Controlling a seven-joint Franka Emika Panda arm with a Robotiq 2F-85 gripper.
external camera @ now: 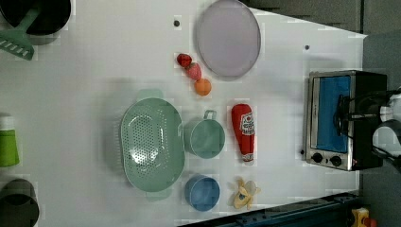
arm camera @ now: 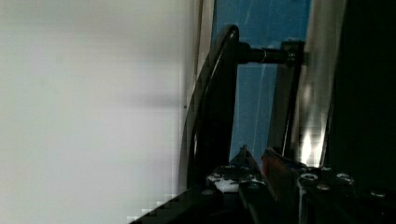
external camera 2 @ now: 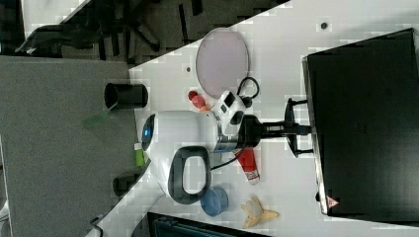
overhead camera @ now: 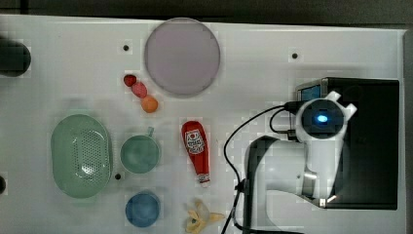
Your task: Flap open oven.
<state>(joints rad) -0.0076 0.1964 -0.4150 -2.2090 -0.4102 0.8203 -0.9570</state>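
A white worktop (external camera: 94, 94) carries everything, with grey floor (external camera 2: 49, 148) beside it. The oven (external camera: 343, 118), black with a silver front and blue glass door, sits at the left view's right edge. The gripper (arm camera: 254, 161) is clamped on the door's dark handle (arm camera: 219, 102).

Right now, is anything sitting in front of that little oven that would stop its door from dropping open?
Nothing visible blocks it. In the left view, the table in front of the oven is bare; the ketchup bottle and the banana lie well clear. The gripper is already at the door handle.
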